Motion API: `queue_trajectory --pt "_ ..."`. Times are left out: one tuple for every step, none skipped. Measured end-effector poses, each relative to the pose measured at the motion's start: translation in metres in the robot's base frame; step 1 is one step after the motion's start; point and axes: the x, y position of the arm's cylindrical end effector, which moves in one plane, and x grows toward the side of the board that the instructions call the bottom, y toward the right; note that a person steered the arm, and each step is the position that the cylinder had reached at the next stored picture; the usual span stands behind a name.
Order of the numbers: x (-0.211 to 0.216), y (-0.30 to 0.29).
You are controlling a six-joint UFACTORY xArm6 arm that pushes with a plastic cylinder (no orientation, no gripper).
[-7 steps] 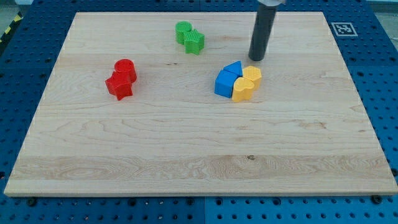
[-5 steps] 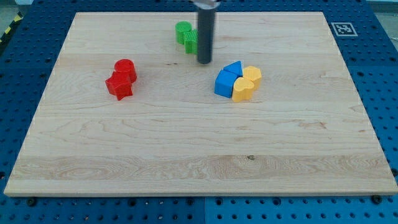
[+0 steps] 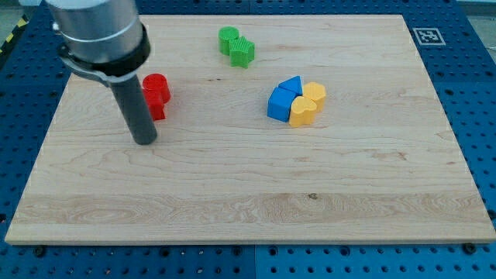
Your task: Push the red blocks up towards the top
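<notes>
Two red blocks touch at the board's left. The red cylinder [image 3: 158, 87] is fully in view. The red star-shaped block [image 3: 157, 111] sits just below it and is mostly hidden behind my rod. My tip [image 3: 145, 140] rests on the board just below the red blocks, slightly toward the view's left of them. The arm's grey body reaches in from the view's top left.
Two green blocks [image 3: 236, 46] touch near the top centre. Two blue blocks [image 3: 283, 98] and two yellow blocks [image 3: 308, 104] form a cluster right of centre. A tag [image 3: 427, 36] marks the wooden board's top right corner. The board's left edge [image 3: 45, 139] is well to the left of my tip.
My tip has swept from the top centre near the green blocks down and left to just below the red blocks. No block has visibly moved.
</notes>
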Motion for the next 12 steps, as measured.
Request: queue_trajectory --pt "-0.011 -0.009" --pt "-0.011 -0.009" --pt "-0.011 -0.003" --pt "-0.015 0.004" --pt "-0.040 0.006" --pt "-0.062 0.005" --pt "-0.062 0.010" --pt "-0.041 0.066" --pt "-0.042 0.116" --pt "-0.074 0.111" --pt "-0.091 0.088" --pt "-0.086 0.079"
